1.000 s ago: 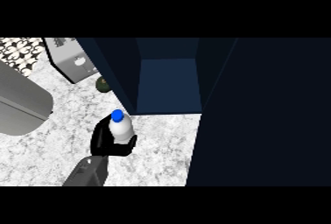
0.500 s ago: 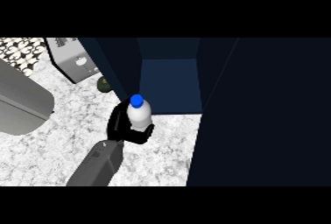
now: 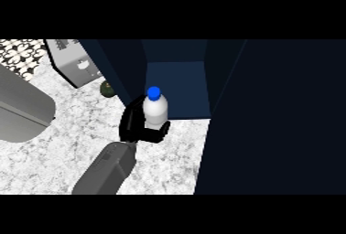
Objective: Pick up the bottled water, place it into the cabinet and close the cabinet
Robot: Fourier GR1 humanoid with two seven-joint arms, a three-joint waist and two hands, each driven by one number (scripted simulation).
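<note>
Bottle (image 3: pixel 155 109) of water stands upright in the left robot hand (image 3: pixel 138 125), whose black fingers curl round the lower half of its white body, with the blue cap (image 3: pixel 154 93) free above them. The bottle is held above the speckled counter (image 3: pixel 61 155), right at the mouth of the dark blue cabinet (image 3: pixel 177 87), with its cap already overlapping the cabinet's open front in the head view; whether it has crossed the threshold I cannot tell. The cabinet door (image 3: pixel 270 119) hangs open as a broad dark panel on the right. A bottle like this probably carries its weight low and evenly, is moderately heavy if full, and has a smooth wall that could slide in the fingers; thin plastic would give a little under squeeze but would not break. The middle to lower body, where the hand already sits, seems the sensible place to hold it, since it keeps the bottle upright and leaves the cap clear of the cabinet's upper edge. A tall narrow bottle may tip when set down, so it should land flat on its base. The right robot hand does not show. A grey appliance (image 3: pixel 76 64) and a small dark round object (image 3: pixel 107 88) sit at the far left.
</note>
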